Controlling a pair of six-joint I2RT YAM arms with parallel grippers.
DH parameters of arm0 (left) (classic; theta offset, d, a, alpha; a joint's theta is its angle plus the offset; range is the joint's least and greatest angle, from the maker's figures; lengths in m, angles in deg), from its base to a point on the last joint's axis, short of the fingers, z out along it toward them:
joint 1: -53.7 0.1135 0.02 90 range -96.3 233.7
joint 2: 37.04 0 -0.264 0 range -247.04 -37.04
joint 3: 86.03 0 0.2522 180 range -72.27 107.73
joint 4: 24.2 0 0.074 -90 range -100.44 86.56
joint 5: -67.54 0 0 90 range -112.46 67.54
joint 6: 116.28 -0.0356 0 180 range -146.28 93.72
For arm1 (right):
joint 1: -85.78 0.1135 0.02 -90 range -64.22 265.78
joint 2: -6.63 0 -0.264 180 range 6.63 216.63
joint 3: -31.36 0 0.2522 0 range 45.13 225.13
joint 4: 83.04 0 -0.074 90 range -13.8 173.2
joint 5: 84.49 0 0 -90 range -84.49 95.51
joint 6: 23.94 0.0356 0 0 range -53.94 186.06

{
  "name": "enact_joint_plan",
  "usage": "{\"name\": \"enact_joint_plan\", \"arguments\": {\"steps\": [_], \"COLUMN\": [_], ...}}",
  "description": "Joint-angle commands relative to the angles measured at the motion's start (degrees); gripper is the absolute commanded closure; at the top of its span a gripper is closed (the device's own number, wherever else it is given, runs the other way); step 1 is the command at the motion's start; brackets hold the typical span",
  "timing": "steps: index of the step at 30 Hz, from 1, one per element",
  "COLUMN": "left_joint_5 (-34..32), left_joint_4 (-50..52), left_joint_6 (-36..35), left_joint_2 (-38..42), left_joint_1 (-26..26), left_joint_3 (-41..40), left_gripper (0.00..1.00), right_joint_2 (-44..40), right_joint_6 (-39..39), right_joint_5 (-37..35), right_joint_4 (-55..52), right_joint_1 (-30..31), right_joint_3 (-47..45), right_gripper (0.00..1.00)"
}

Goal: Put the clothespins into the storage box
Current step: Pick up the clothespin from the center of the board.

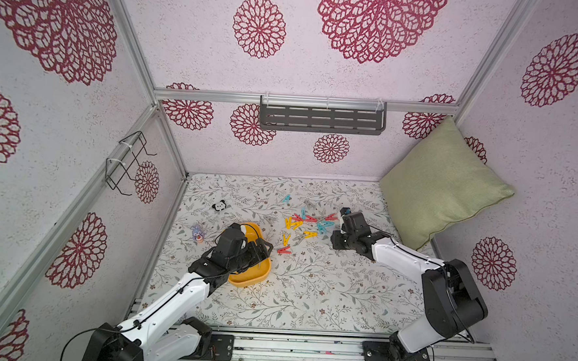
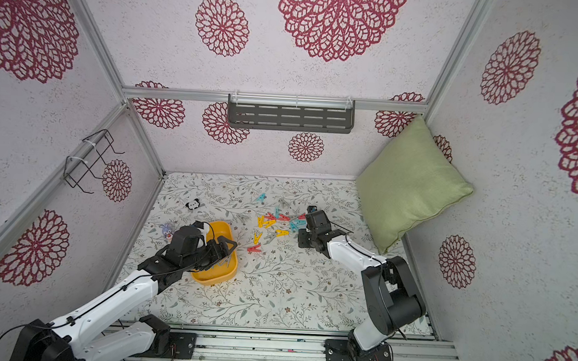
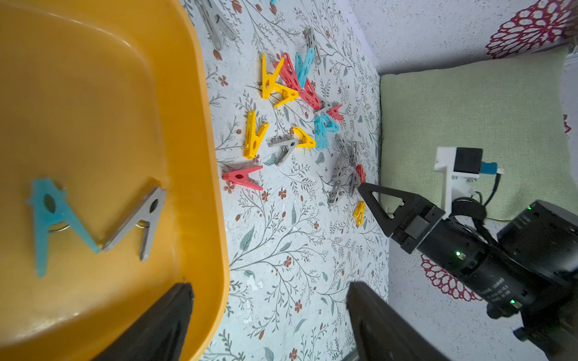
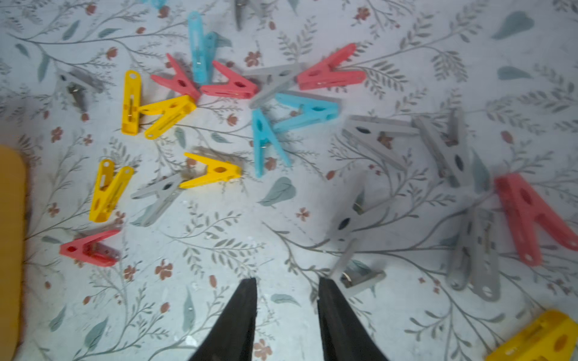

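Floral-print worktop (image 1: 309,291), walled cell. Yellow storage box (image 3: 200,125) on L side, w/ teal clothespin (image 3: 50,218) + grey clothespin (image 3: 140,222) inside. Other clothespins (image 1: 307,219) scattered R of box. L end effector (image 3: 269,286) wide open, empty, straddling box rim. R end effector (image 4: 287,281) part open, empty, low over worktop nr pile.

The storage box (image 3: 200,131) is plain orange-yellow; within it lie a teal-blue clothespin (image 3: 51,218) and a grey clothespin (image 3: 140,222). Beside the box, the loose clothespins (image 1: 307,219) are yellow, red, teal-blue and grey. The desk (image 1: 309,291) is white, printed with grey-green sprigs and small rust flowers. Beyond the box, the cushion (image 1: 443,182) is sage green, and the walls (image 1: 303,77) pale with crimson lace rosettes.
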Motion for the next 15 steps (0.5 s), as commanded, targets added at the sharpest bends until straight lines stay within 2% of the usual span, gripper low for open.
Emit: {"name": "enact_joint_plan", "arguments": {"steps": [1, 6, 15], "left_joint_5": [-1.1, -1.5, -1.9], "left_joint_4": [-3.2, -3.8, -4.0], "left_joint_6": [-0.2, -0.2, -0.5], "left_joint_2": [-1.5, -2.5, -2.7], "left_joint_1": [-1.4, -2.2, -2.3], "left_joint_3": [1.6, 1.7, 1.1], "left_gripper": [0.15, 0.15, 0.14], "right_joint_2": [-0.8, 1.5, 9.6], "right_joint_6": [1.6, 2.2, 1.4], "right_joint_5": [-1.7, -1.3, -0.6], "right_joint_4": [3.2, 6.0, 5.0], "right_joint_1": [-2.3, -4.9, -5.0], "right_joint_3": [-0.1, 0.1, 6.2], "right_gripper": [0.63, 0.64, 0.66]}}
